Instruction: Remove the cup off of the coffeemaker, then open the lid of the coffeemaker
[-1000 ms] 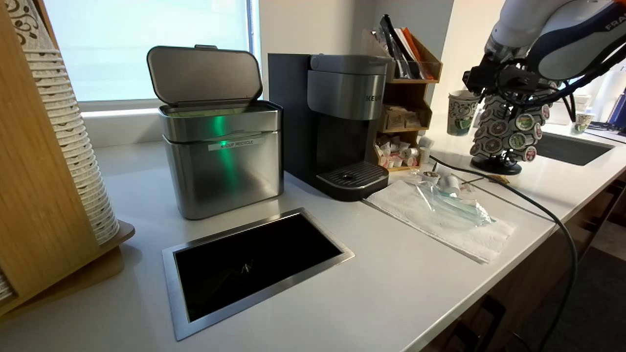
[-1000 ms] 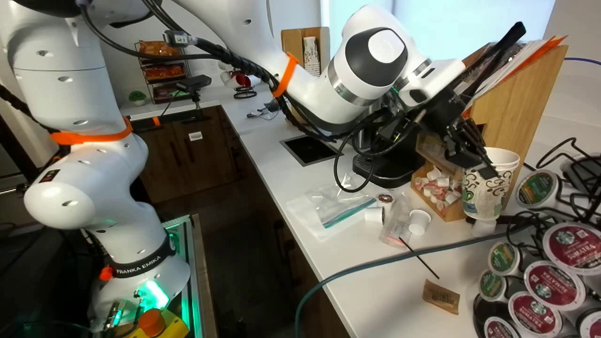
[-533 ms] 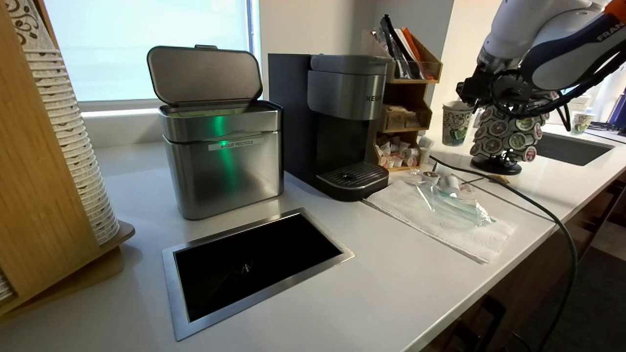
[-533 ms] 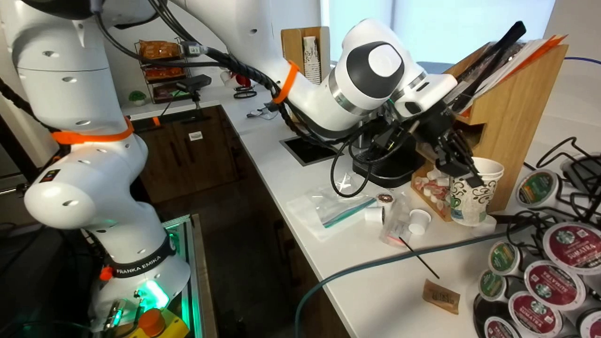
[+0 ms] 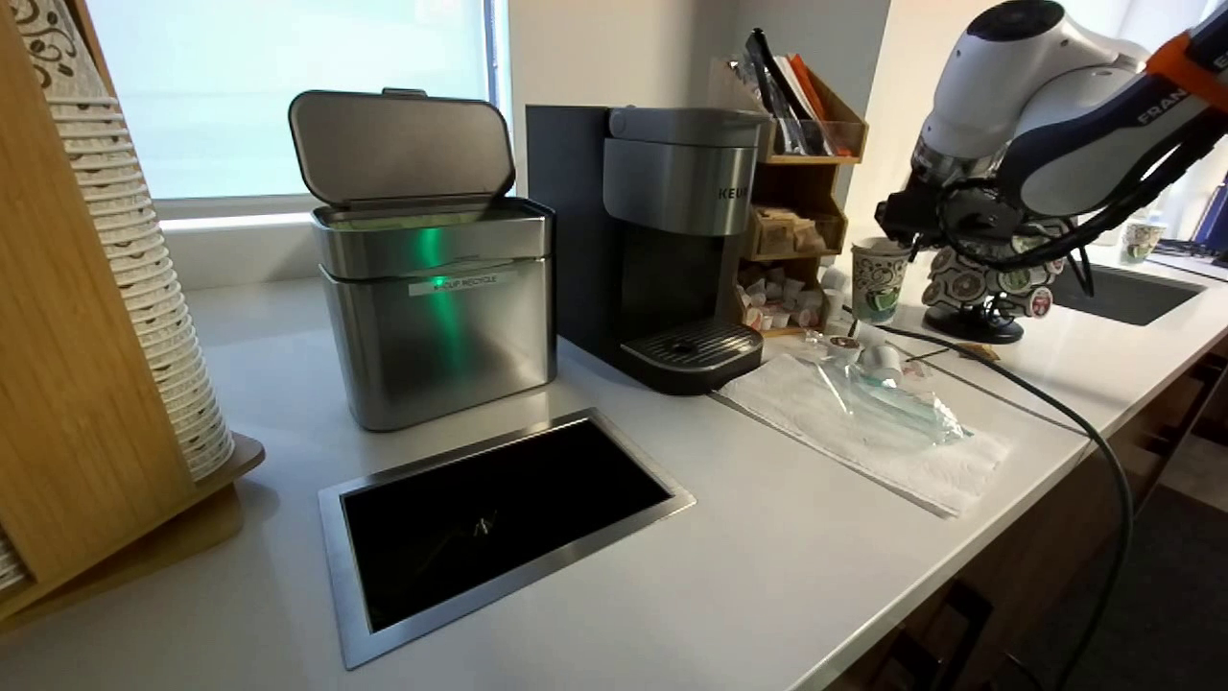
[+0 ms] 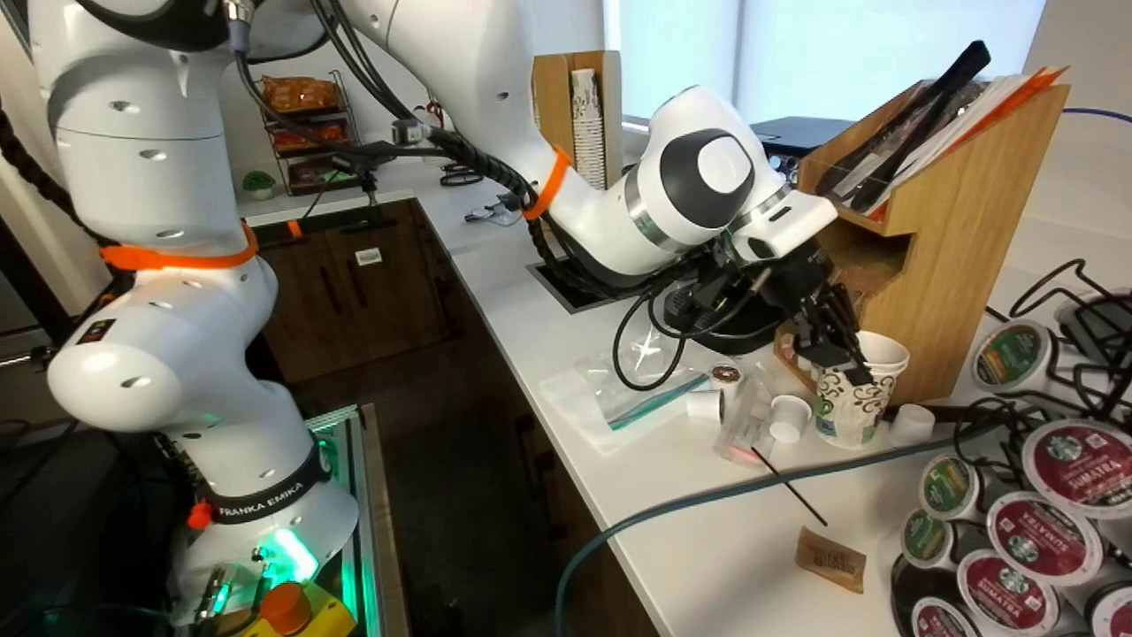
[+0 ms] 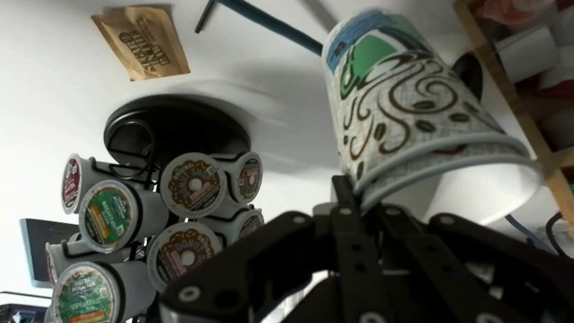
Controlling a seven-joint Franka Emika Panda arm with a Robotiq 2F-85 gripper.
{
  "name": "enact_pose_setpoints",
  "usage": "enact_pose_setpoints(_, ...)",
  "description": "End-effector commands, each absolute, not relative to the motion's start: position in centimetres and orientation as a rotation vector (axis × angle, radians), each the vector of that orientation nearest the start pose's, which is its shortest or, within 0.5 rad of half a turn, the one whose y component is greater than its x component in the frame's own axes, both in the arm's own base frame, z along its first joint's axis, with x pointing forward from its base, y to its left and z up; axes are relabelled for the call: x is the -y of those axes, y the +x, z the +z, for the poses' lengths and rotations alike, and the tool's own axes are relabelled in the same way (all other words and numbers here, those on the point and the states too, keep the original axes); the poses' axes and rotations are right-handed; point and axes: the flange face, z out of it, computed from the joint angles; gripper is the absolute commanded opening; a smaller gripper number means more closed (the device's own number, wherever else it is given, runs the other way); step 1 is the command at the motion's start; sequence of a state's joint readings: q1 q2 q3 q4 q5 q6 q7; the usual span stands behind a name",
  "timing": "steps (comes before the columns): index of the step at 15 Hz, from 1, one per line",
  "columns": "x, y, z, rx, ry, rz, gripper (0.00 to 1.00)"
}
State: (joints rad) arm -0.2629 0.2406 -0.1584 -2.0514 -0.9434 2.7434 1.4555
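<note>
Presently: one white tapered paper cup (image 7: 399, 98) with brown scrollwork, mouth up, well apart from the tall dark grey-black coffeemaker (image 5: 664, 197), at or just above the smooth white counter (image 6: 725, 566); I cannot tell which. One black two-finger gripper (image 7: 367, 199), mine: clenched on the cup's rim. One rounded grey lid (image 5: 696, 126), lying down on the coffeemaker. Step, as I judge: setting the cup aside. Next should come gentle lowering, release, then lifting the lid.

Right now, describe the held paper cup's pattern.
Paper cup: brown swirls and coffee beans, green and blue near the base; best in the wrist view.
</note>
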Motion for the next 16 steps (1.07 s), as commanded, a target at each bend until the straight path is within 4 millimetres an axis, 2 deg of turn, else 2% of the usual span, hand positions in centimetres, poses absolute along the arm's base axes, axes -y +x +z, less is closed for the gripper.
enact_pose_setpoints(1,21.3,57.6,34.8,-1.685,-2.793,-1.052,0.01)
enact_pose_setpoints(6,21.3,57.8,34.1,-1.713,-2.762,-1.050,0.01)
enact_pose_setpoints(7,21.3,57.8,34.1,-1.719,-2.763,-1.055,0.31)
enact_pose_setpoints(8,21.2,57.8,34.2,-1.730,-2.759,-1.071,0.32)
enact_pose_setpoints(9,21.2,57.8,34.3,-1.733,-2.756,-1.077,0.38)
enact_pose_setpoints(12,21.2,57.8,34.7,-1.746,-2.739,-1.089,0.60)
enact_pose_setpoints(13,21.1,57.7,35.2,-1.743,-2.728,-1.107,0.69)
enact_pose_setpoints(16,19.9,56.6,38.7,-1.658,-2.739,-1.200,0.91)
